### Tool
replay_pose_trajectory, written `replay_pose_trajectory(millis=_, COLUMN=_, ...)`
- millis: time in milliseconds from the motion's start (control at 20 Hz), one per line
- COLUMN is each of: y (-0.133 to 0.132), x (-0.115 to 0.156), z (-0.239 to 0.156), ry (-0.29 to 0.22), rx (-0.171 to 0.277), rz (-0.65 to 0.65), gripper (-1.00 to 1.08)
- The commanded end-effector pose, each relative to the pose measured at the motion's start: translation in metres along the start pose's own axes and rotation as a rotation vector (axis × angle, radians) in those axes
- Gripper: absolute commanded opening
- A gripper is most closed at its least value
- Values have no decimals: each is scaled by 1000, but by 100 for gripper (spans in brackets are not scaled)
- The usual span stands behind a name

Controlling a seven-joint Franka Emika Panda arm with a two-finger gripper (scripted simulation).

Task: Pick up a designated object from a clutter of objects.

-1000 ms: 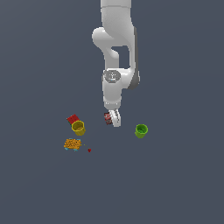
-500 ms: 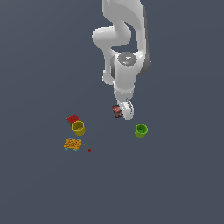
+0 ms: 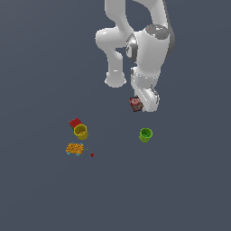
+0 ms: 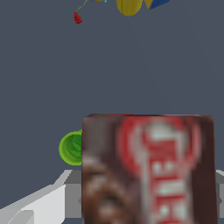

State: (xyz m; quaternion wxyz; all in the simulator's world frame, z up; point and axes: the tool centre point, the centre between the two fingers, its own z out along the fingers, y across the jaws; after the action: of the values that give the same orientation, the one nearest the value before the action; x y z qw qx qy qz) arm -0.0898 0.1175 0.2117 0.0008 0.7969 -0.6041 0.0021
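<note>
Brown-red box [image 3: 136,104], the designated object, held clear of the floor at the tip of the gripper [image 3: 140,105], beside the white wrist housing; in the wrist view the same box [image 4: 148,168] fills the foreground, its printed face turned to the camera and the fingers showing at both sides, so the grasp is judged from them and the box hanging unsupported: the jaws appear clamped on it. Lifted well above the surface, the box seems already separated from the clutter, so the pick looks essentially accomplished. Nearest neighbour is the green cup [image 3: 145,134], standing upright on the floor below the held box and apart from it. Toward the exterior view's left, well apart, lie the yellow cup [image 3: 81,131] with the red flat square [image 3: 74,122] touching or just beside it, the orange speckled packet [image 3: 75,148] and a tiny red bit [image 3: 92,154]. Nothing obstructs the raised box
</note>
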Motion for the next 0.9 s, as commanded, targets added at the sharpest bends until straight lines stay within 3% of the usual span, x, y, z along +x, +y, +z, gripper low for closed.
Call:
replay_pose_trajectory(millis=0, y=-5, x=-15, z=-23, ry=1, rx=-1, rz=1, gripper=-100)
replay_pose_trajectory(millis=450, y=-28, x=-68, z=-100, ry=-2, rx=-1, rz=0, gripper=-100)
replay_pose_trajectory(millis=850, y=-43, x=-97, z=-142, ry=-4, rx=-1, rz=-1, gripper=-100)
